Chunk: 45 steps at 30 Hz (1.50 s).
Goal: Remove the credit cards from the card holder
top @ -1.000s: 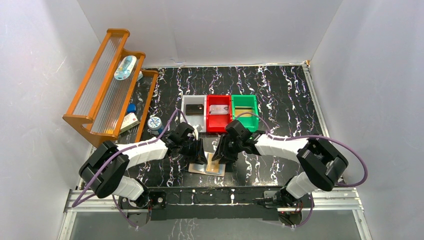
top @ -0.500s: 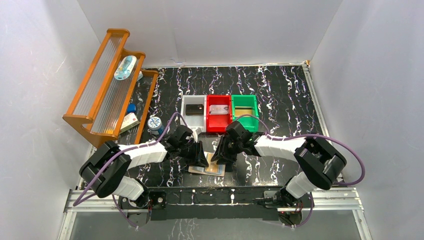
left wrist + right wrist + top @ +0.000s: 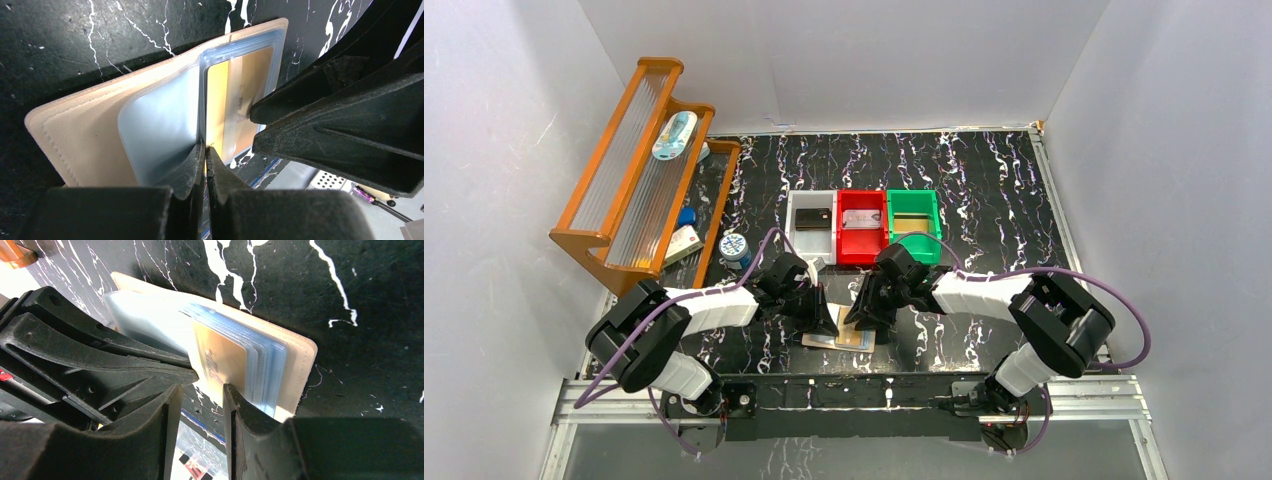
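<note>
1. A grey bin (image 3: pixel 812 246), a red bin (image 3: pixel 861 249) and a green bin (image 3: pixel 921 243) are sitting side by side mid-bench (image 3: pixel 984 180).
2. A wooden rack (image 3: pixel 614 190) is standing far left, carrying a pale oval item (image 3: pixel 674 135).
3. A round blue-white tin (image 3: pixel 734 246) is lying beside it.

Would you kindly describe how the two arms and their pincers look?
The left arm and right arm have white link shells with chunky black joints, and a purple cable loops along each. The left pincer and right pincer have matte black, tapering wedge-shaped fingers.
</note>
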Each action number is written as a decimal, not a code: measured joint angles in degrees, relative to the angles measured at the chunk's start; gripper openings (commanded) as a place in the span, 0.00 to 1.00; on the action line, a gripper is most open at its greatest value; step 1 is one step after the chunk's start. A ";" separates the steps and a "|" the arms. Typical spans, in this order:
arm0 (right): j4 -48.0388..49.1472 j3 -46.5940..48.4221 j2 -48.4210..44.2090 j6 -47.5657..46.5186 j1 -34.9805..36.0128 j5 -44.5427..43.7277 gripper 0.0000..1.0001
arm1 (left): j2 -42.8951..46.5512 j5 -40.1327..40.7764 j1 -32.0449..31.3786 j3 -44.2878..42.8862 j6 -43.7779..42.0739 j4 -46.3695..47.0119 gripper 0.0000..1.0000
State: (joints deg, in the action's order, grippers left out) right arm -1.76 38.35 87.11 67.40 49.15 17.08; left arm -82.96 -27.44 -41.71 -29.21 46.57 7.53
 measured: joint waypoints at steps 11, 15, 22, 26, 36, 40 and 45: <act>-3.06 1.46 -0.42 -1.31 0.11 -1.73 0.49 | 2.75 4.79 0.04 -0.02 -0.55 -3.19 0.00; -4.20 1.73 -0.87 -2.05 0.11 -2.32 0.49 | 2.80 5.64 0.24 -0.02 -0.57 -3.50 0.03; -8.61 3.13 -2.43 -4.68 0.09 -4.87 0.49 | 2.89 5.11 0.31 -0.02 -0.92 -2.29 0.27; -10.14 4.24 -2.43 -5.53 0.09 -5.92 0.48 | 3.26 4.61 0.33 -0.02 -0.92 -1.25 0.32; -10.01 4.24 -0.94 -5.66 0.09 -5.14 0.48 | 3.23 2.82 0.35 -0.02 -0.90 1.51 0.34; -9.60 4.24 -0.48 -4.96 0.04 -4.52 0.48 | 1.84 2.43 0.35 -0.02 -0.87 1.81 0.34; -8.28 4.20 0.22 -4.48 0.04 -3.52 0.45 | 1.16 1.97 0.35 0.04 -0.46 2.58 0.33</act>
State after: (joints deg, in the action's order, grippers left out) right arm -10.04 42.54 87.33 62.92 49.19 13.56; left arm -81.80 -25.47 -41.36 -29.17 46.11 10.11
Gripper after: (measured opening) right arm 0.468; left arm 0.335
